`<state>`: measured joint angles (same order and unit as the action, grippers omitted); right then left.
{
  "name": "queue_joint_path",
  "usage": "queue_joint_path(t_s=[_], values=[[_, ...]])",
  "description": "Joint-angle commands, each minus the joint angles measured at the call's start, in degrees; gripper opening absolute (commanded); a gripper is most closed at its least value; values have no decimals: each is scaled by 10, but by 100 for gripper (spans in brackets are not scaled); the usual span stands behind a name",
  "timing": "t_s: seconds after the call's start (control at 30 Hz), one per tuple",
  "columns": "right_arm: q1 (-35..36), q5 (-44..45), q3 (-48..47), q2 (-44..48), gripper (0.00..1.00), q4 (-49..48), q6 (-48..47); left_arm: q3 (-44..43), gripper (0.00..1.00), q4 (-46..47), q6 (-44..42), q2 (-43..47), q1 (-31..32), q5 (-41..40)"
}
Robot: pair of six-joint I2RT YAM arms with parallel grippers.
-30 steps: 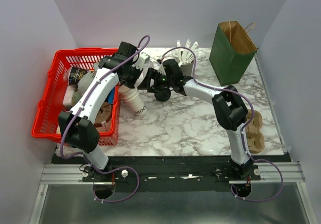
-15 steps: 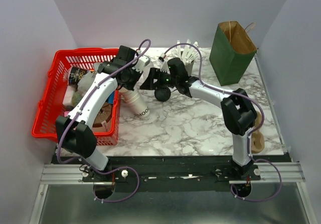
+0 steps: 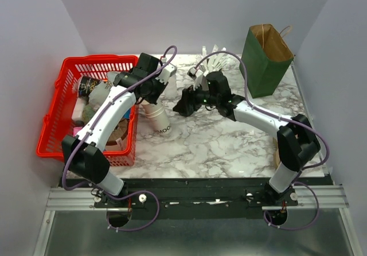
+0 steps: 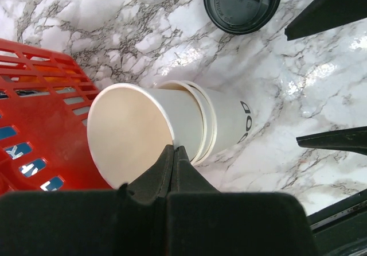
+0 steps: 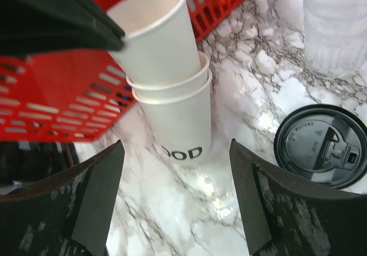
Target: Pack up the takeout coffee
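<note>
The coffee lid is on the marble table (image 3: 218, 147) around the back middle, top facing up. It lies flat on the table, and both wrist views get the round black lid with no cup under it. Over there the right tool (image 5: 175, 147) is spread wide with nothing in it, and the lid sits just outside one finger, not between them. What lines up between the fingers is a stack of plain cups (image 4: 195, 124), tipped with its open mouth toward the red basket (image 3: 57, 118) and its base down on the marble. Meanwhile the left tool (image 4: 174, 151) is fully closed, pinching the rim of the top cup in that stack. Room-wise, the basket wall is just beside the stack. A holder of white sticks (image 3: 213, 65) is close behind the lid. The green paper bag (image 3: 265, 55) stands open in the back right corner, well apart. Open marble runs toward the near edge.
</note>
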<state>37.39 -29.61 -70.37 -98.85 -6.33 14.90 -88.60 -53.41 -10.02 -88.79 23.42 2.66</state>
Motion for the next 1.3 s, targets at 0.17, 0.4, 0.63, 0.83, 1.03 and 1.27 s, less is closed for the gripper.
queue_joint_path(t_s=[0.17, 0.4, 0.63, 0.83, 1.03, 1.27], values=[[30, -79, 55, -19, 38, 30, -76, -3, 0, -20, 11, 21, 18, 28], [57, -128, 54, -100, 24, -32, 4, -3, 0, -34, 20, 25, 18, 23], [57, -117, 31, -176, 22, -83, 108, 11, 0, -46, 33, 37, 18, 33], [57, -103, -28, -242, 23, -110, 161, 24, 0, -49, 38, 38, 18, 42], [57, -85, -77, -280, 24, -119, 193, 11, 0, -44, 33, 30, 18, 23], [55, -96, -92, -303, 25, -127, 200, -28, 0, -63, 11, 27, 18, -19]])
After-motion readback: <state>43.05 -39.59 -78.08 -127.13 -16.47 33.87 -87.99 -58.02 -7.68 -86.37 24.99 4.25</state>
